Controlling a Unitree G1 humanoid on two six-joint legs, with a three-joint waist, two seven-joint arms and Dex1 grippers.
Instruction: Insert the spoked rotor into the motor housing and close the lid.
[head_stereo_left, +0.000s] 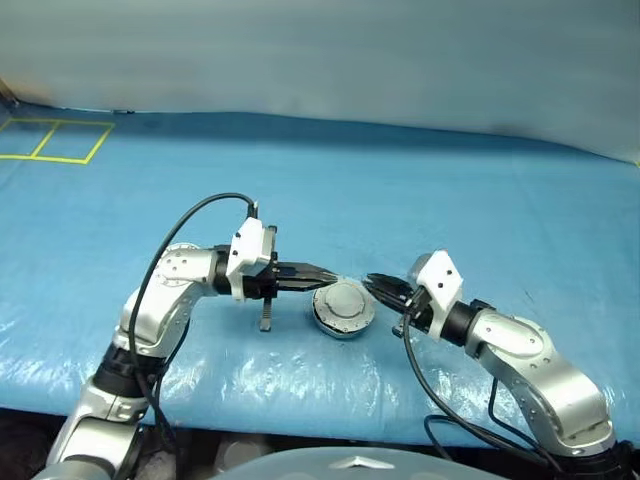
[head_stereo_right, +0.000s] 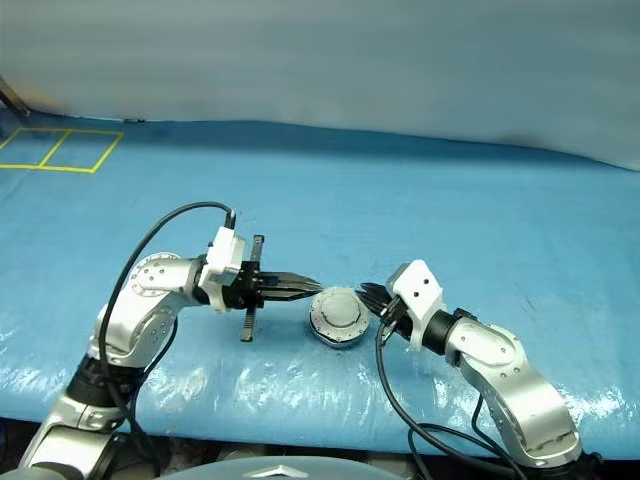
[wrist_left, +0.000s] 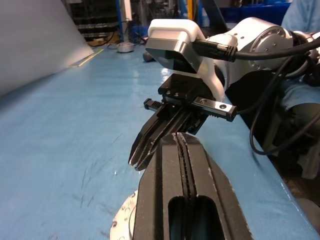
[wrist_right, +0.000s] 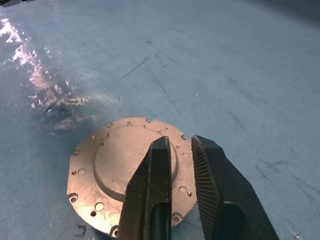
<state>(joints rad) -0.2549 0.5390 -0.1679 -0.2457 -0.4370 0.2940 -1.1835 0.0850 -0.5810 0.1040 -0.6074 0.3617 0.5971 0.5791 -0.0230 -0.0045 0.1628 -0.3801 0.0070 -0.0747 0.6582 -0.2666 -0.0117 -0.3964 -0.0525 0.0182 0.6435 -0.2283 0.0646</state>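
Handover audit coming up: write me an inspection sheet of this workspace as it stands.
Surface: blue sheet covering the table, scuffed, with shiny creases near the front edge.
Job's things: motor housing sits between the two tools; lid lies closed on top, pale grey side up. Spoked rotor: nothing seen.
Clutter: nothing seen.
Grippers: left tool shut, empty, tips beside the lid. Right tool slightly parted, empty, tips at the lid's other edge.
Cables: a black cable loops over the left arm; another black cable hangs under the right arm.
Surroundings: yellow tape squares at the far left; pale wall behind.
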